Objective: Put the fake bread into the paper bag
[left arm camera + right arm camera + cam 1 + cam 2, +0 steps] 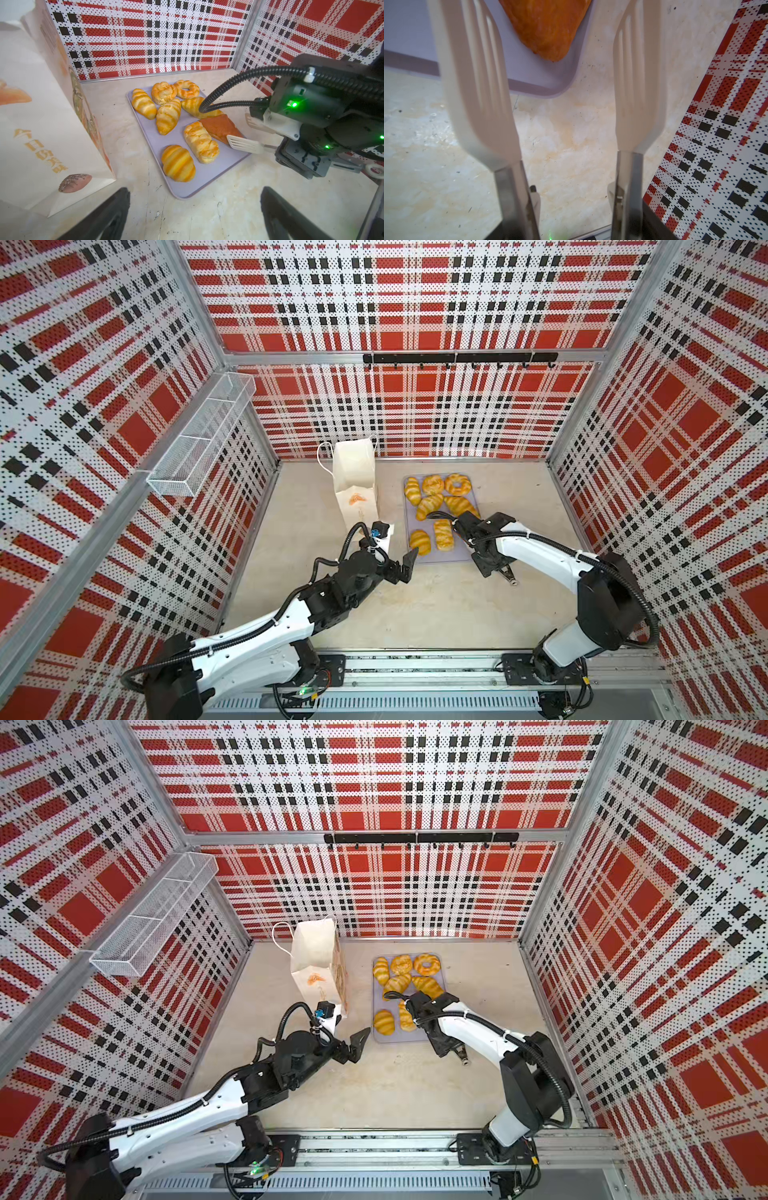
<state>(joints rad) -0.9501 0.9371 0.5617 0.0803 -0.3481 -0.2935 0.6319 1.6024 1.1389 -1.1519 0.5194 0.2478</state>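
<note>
Orange-brown and kinda flat, the dark pastry (220,126) is the one piece you can't see in both top views, since the right arm's wrist covers it. The wrist cameras catch it by the right edge of the lilac tray (187,188). The bag's inside is hard to read from above too, just pale paper.

The right arm comes in from the right with its forearm low over the tray. The right gripper (278,149) is clamped on a pair of tongs (477,83). The blades stand apart with the dark pastry's tip between them; I can't tell if they touch it. The left arm stretches out high, and the left gripper (405,566) is spread wide with nothing in it, just off the tray's near left corner.

The fake bread (434,502) is all on the tray, glossy and golden: croissants, ring doughnut, swirl bun, braided roll. The paper bag (355,472) stands upright just left of the tray, cream with cord handles and an orange print. The tong blades are white and slotted, on metal stems.
</note>
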